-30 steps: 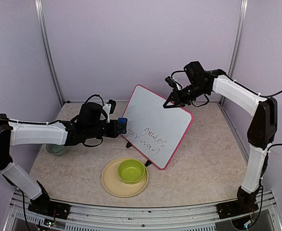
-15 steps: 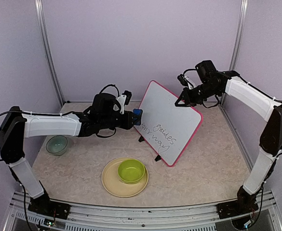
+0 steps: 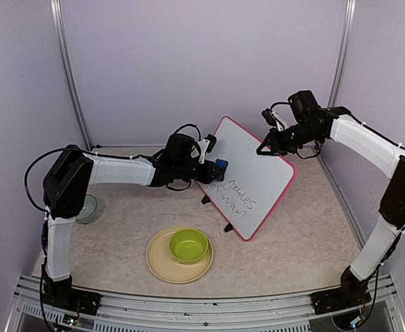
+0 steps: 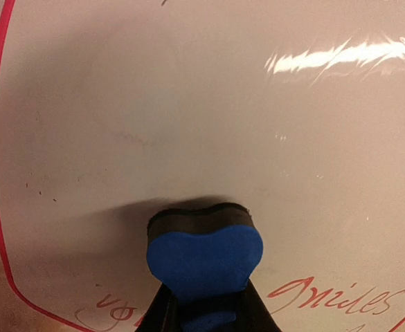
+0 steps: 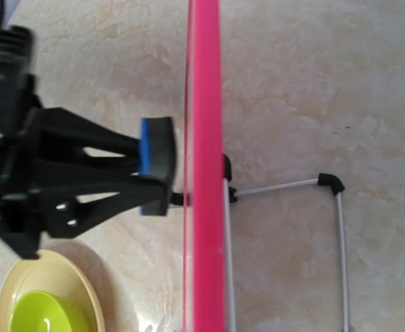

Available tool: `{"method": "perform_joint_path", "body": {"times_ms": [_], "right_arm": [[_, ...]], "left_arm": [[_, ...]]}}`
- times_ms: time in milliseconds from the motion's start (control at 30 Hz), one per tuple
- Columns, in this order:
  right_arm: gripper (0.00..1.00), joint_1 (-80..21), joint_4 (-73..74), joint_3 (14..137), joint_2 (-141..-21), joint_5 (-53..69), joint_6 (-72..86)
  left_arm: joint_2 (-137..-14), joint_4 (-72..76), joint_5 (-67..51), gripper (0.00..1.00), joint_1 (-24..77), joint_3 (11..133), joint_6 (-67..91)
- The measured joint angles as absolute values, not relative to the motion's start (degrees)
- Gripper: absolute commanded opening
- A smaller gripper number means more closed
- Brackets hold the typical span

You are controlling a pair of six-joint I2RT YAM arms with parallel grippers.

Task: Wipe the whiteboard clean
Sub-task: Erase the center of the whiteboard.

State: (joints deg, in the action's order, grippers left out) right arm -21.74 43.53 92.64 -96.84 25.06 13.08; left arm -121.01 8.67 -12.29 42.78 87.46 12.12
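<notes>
Now, whiteboard (image 3: 256, 171) top in right hand (image 3: 261, 150), eraser (image 4: 203, 257) near

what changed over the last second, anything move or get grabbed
The left end effector, gripping the blue eraser, reached right and away, up to the whiteboard. The right end effector, holding the board's top edge, carried it rightward and back. The handwriting, plate and green bowl are unchanged.

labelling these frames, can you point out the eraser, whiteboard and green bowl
eraser (image 4: 204, 259): left wrist view, on its blue back
whiteboard (image 3: 244, 153): top view, on the bare white face
green bowl (image 3: 189, 245): top view, on its inside
</notes>
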Motion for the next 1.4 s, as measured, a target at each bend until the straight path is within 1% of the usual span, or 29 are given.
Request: {"method": "perform_joint_path", "body": {"times_ms": [200, 667, 933, 1167, 1400], "right_arm": [[0.0, -21.6, 43.0, 92.2, -96.7, 25.5, 13.1], [0.0, -21.6, 42.3, 91.1, -96.0, 25.8, 13.3], [0.0, -21.6, 42.2, 91.1, -96.0, 26.0, 13.2], [0.0, -21.6, 42.3, 91.1, -96.0, 26.0, 13.3], [0.0, -21.3, 42.8, 91.0, -96.0, 25.8, 14.2]], "left_arm": [[-123.0, 8.5, -11.1, 0.02, 41.8, 86.9, 12.9], [-126.7, 9.8, -0.3, 0.02, 37.6, 88.1, 16.5], [-127.9, 9.8, 0.3, 0.02, 35.3, 92.3, 16.6], [-129.7, 9.0, 0.2, 0.02, 36.9, 97.4, 15.3], [-131.6, 6.7, 3.3, 0.02, 38.3, 100.8, 13.8]]}}
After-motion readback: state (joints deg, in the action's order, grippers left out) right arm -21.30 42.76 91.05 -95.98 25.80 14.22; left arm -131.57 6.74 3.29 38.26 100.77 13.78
